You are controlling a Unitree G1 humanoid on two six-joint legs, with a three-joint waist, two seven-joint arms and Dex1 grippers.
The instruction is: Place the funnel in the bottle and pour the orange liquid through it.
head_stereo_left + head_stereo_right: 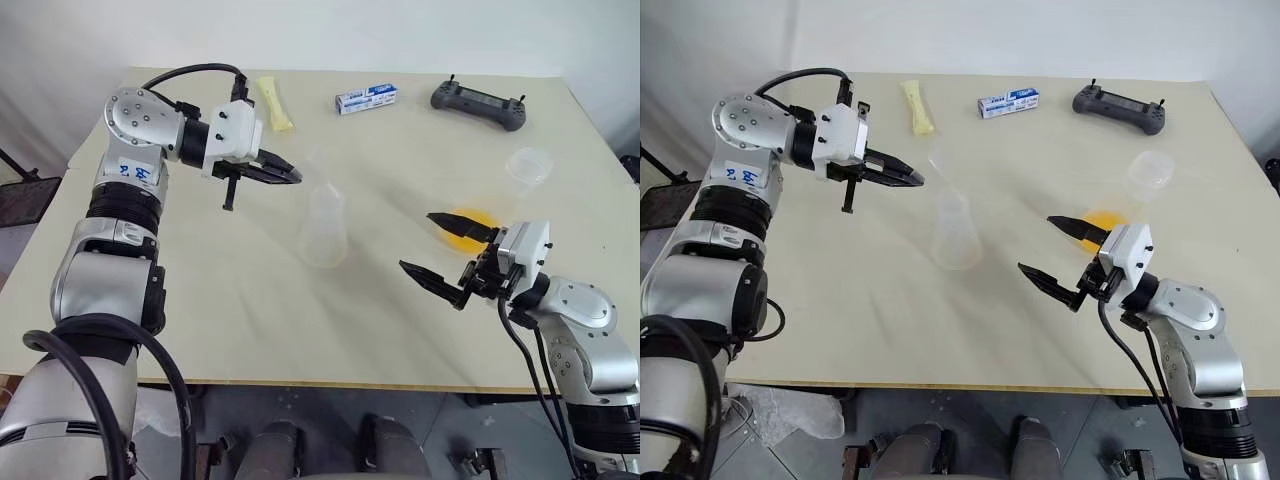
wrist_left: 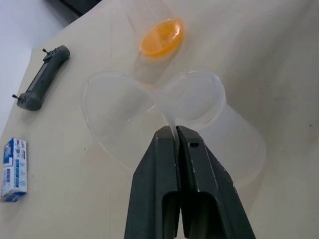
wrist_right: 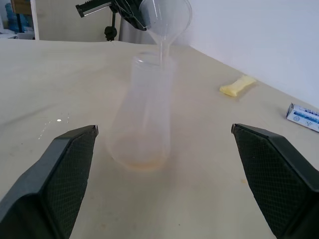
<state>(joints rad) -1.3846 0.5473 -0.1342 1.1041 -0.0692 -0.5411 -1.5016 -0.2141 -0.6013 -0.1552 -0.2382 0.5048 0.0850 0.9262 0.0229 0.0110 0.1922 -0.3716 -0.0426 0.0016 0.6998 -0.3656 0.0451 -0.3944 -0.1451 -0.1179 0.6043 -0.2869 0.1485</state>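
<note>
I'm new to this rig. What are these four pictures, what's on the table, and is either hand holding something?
A two-armed humanoid robot works at a table. Two pictures look down from its head; the other two look along each wrist. The left hand is shut on a clear funnel, its spout at the neck of the bottle. The right hand is open and holds nothing. Beyond it stands a cup with the orange liquid. Also there: a controller, a small box, a yellow packet.

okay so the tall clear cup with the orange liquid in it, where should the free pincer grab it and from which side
Probably mid-wall, above the orange liquid. The cup stands upright and straight-sided on the table, so opposite sides suit the open right pincer. Come level from the robot's side, where that pincer already waits. The left pincer is shut on the funnel over the bottle.
</note>
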